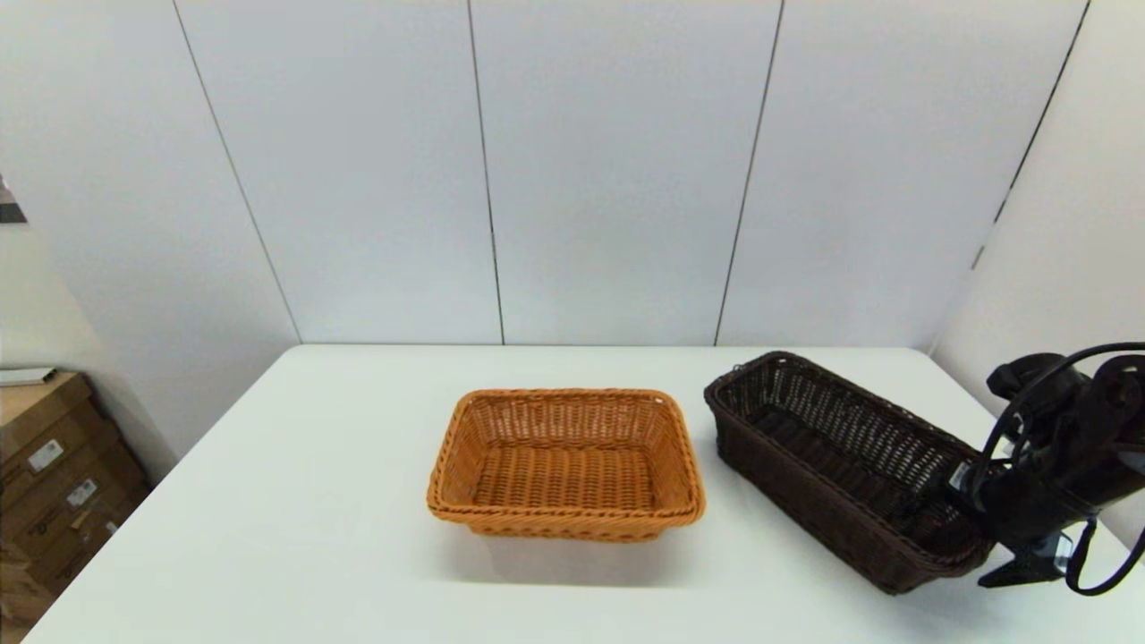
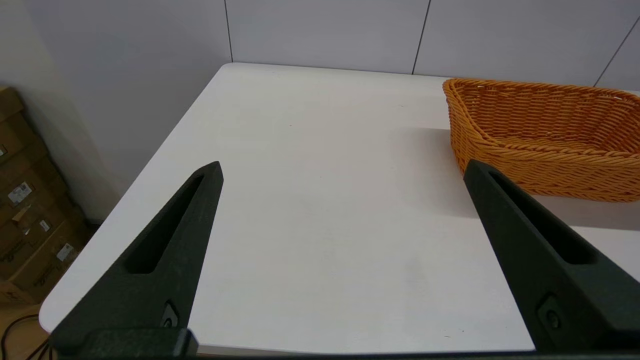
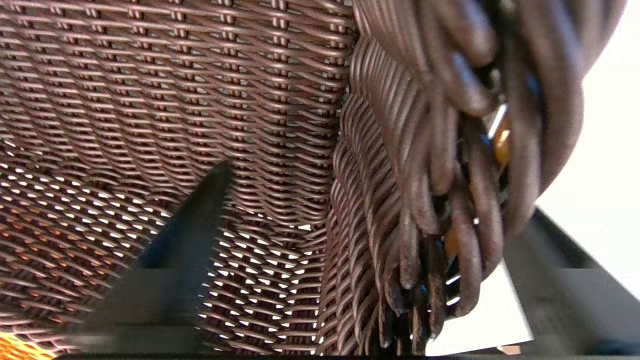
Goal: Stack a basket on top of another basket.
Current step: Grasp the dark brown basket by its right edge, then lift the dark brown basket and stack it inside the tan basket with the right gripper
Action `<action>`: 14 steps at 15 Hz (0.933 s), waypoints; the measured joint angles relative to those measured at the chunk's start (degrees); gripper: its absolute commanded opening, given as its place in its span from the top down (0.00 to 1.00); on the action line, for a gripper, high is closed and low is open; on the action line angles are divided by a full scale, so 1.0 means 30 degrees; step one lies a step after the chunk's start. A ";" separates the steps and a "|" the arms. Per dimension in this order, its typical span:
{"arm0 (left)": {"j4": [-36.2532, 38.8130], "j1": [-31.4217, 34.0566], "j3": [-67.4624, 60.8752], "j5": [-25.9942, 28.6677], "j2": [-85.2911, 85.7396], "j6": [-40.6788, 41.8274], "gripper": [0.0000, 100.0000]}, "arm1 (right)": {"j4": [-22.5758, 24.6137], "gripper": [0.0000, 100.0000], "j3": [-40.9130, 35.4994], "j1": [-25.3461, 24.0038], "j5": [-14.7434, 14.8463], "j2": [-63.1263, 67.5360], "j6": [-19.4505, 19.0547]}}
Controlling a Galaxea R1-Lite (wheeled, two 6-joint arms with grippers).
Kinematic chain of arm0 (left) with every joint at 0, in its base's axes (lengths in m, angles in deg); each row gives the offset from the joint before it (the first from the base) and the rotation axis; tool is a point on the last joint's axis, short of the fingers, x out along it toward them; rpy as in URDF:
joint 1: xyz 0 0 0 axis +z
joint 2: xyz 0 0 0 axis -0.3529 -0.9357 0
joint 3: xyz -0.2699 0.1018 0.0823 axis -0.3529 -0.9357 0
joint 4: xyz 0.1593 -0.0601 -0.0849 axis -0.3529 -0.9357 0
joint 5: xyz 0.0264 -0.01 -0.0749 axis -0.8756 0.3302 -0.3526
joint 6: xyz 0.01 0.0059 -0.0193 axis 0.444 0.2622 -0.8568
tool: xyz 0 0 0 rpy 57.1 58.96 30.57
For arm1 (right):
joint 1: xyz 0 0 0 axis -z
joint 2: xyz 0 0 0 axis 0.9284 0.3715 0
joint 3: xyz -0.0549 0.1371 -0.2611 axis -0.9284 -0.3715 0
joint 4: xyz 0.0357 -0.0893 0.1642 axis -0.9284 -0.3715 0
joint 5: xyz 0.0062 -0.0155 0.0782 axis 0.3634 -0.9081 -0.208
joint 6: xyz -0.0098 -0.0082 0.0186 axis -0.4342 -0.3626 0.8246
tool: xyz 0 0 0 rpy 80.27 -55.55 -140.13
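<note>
Two wicker baskets on the white worktop [image 1: 295, 501], none stacked. Orange-tan basket [image 1: 565, 463] at centre, square to the near edge, upright, nothing inside. Dark brown basket [image 1: 841, 470] just beside it at 3 o'clock, apart from it with a strip of bare worktop between; long and narrow, angled so that its far end points toward 11 o'clock and its near end toward 5 o'clock. In the head view it looks flat on the worktop, though the contact under its near end is hidden by the arm.

Right gripper [image 1: 962, 501] at the dark basket's near end, at about 4 o'clock from the worktop's centre. From the right wrist view: one black finger [image 3: 185, 250] inside against the woven inner wall, the other [image 3: 560, 270] outside past the braided rim [image 3: 450, 165], so astride the end wall with the rim between them. Fingers spread wide, the outer one apart from the weave with pale worktop showing between; not clamped on the wicker.

Left gripper [image 2: 342, 172] low at the worktop's 8 o'clock side, out of the head view, hanging above bare worktop with fingers spread wide and nothing between them; orange-tan basket off to one side of it, not touched.

Brown cardboard boxes [image 1: 54, 474] on the floor past the worktop's 9 o'clock edge. Grey panelled wall [image 1: 608, 170] behind at 12 o'clock.
</note>
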State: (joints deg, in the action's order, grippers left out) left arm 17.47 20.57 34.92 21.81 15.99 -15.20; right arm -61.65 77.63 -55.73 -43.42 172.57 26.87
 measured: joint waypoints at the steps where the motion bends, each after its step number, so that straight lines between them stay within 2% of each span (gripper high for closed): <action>1: 0.0000 0.0000 0.0000 0.0000 0.0000 0.0000 0.00 | 0.0016 1.00 0.0020 0.0089 0.0000 -0.0073 -0.0008; 8: 0.0000 0.0000 0.0000 0.0004 0.0000 0.0000 0.00 | -0.0211 1.00 0.0004 0.0402 0.0138 -0.0971 -0.0061; 14: 0.0000 0.0000 0.0000 0.0000 0.0000 0.0000 0.00 | -0.0187 1.00 -0.0008 0.0723 -0.0118 -0.1130 -0.0081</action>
State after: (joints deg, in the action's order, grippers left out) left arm 17.47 20.57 34.92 21.81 15.99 -15.20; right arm -62.22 77.61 -53.56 -43.78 169.18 26.62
